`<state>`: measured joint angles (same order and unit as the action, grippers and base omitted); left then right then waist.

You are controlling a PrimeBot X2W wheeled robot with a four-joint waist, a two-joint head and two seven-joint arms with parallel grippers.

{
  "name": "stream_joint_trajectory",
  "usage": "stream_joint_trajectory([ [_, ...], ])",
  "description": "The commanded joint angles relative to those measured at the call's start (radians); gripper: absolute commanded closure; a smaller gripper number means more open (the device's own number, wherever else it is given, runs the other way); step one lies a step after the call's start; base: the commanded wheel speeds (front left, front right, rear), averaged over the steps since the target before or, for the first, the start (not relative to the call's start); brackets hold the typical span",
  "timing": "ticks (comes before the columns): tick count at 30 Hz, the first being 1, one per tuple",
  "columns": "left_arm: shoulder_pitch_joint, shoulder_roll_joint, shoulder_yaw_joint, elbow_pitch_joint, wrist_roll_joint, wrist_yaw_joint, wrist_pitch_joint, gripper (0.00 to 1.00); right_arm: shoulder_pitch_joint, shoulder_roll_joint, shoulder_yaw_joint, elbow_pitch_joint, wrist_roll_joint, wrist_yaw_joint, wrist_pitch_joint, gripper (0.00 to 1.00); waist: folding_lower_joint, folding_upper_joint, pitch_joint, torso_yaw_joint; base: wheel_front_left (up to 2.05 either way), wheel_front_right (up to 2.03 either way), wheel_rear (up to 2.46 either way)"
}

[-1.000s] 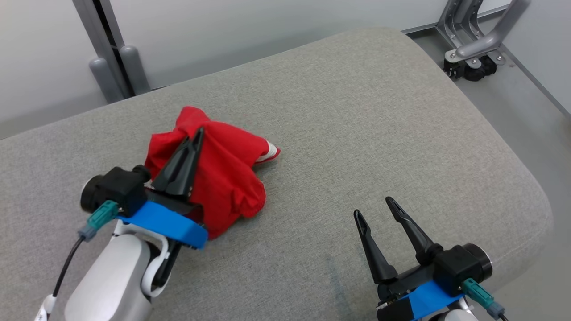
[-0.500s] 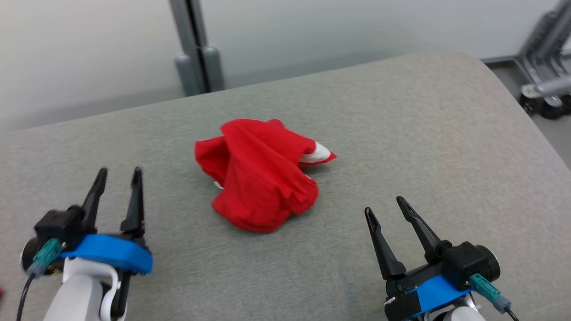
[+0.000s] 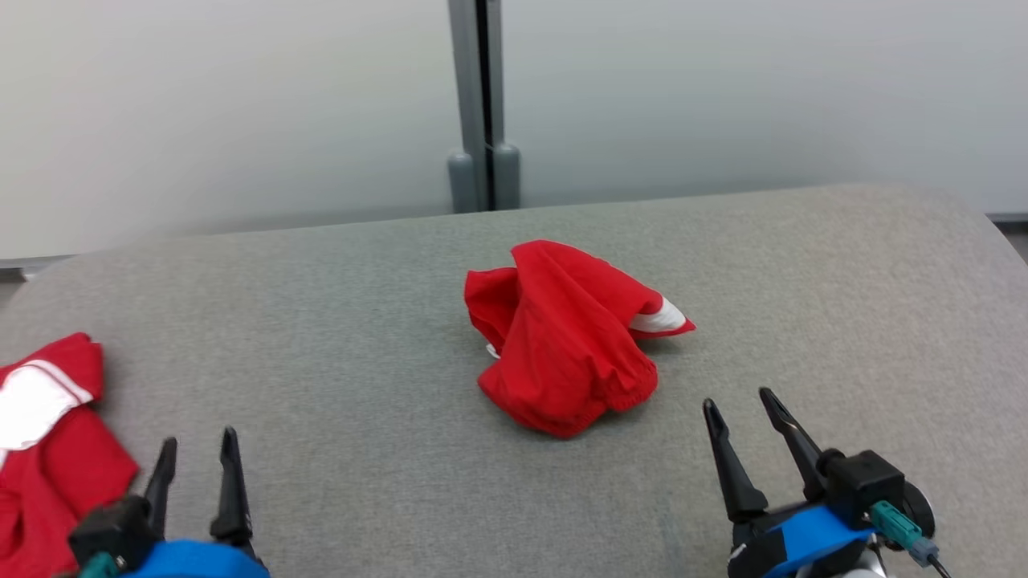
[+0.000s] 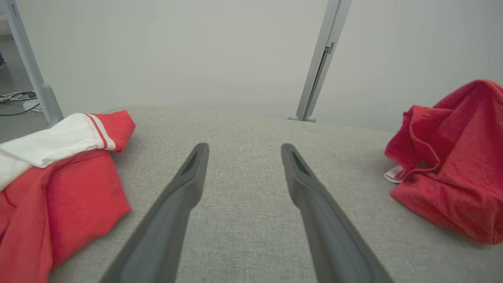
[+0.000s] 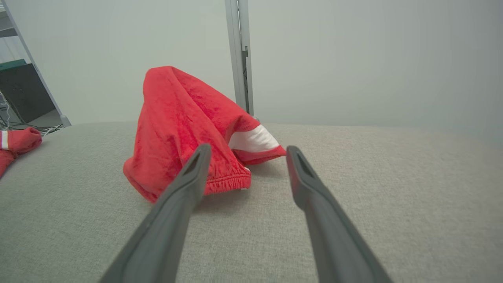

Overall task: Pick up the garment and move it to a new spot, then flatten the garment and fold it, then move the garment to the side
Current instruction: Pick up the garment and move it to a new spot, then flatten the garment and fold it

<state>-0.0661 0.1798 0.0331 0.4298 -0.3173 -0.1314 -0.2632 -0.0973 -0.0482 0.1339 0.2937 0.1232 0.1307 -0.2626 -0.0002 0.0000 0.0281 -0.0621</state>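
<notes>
The garment (image 3: 566, 337) is a crumpled red heap with a white patch, lying near the middle of the grey padded surface (image 3: 321, 305). My left gripper (image 3: 198, 448) stands open at the lower left, well apart from the heap, with nothing between its fingers. In the left wrist view the garment (image 4: 452, 157) lies off to the right of the open left gripper (image 4: 243, 147). My right gripper (image 3: 743, 405) is open at the lower right, just short of the heap. In the right wrist view the garment (image 5: 177, 122) rises right beyond the tips of the right gripper (image 5: 245, 151).
A second red and white garment (image 3: 44, 433) lies at the surface's left edge, beside my left gripper; it also shows as a garment (image 4: 59, 177) in the left wrist view. A grey post (image 3: 482, 104) stands against the pale wall behind. Bare grey fabric surrounds the heap.
My left gripper has opened, let go of the red garment and drawn back to the lower left. The camera has swung left, bringing the second garment into view. The right gripper stays open.
</notes>
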Motion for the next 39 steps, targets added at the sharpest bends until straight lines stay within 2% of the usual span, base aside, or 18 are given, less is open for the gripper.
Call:
stream_joint_trajectory([
  [1, 0.027, -0.013, 0.000, -0.013, 0.020, 0.001, -0.002, 0.00, 0.018, -0.004, -0.014, 0.016, 0.002, 0.000, -0.003, 0.00, 0.0002, 0.0000, -0.011, 0.016, 0.00, 0.00, 0.00],
  [8, 0.111, -0.055, 0.016, -0.049, 0.057, 0.001, -0.002, 0.00, 0.018, -0.004, -0.028, 0.047, -0.006, 0.000, -0.003, 0.00, 0.0002, 0.0000, -0.030, 0.033, 0.00, 0.00, 0.00],
  [19, 0.098, -0.043, -0.032, -0.059, 0.052, 0.001, -0.002, 0.00, 0.012, -0.004, -0.034, 0.064, -0.014, 0.000, -0.003, 0.00, 0.0002, 0.0000, -0.013, 0.062, 0.00, 0.00, 0.00],
  [30, 0.067, 0.032, -0.115, -0.097, -0.021, 0.001, -0.002, 0.00, -0.076, -0.004, -0.078, 0.121, -0.041, 0.000, -0.003, 0.00, 0.0002, 0.0000, 0.099, 0.124, 0.00, 0.00, 0.00],
  [39, 0.032, 0.102, -0.194, -0.120, -0.083, 0.001, -0.002, 0.00, -0.198, -0.004, -0.140, 0.221, 0.076, 0.000, -0.003, 0.00, 0.0002, 0.0000, 0.196, 0.163, 0.00, 0.00, 0.00],
])
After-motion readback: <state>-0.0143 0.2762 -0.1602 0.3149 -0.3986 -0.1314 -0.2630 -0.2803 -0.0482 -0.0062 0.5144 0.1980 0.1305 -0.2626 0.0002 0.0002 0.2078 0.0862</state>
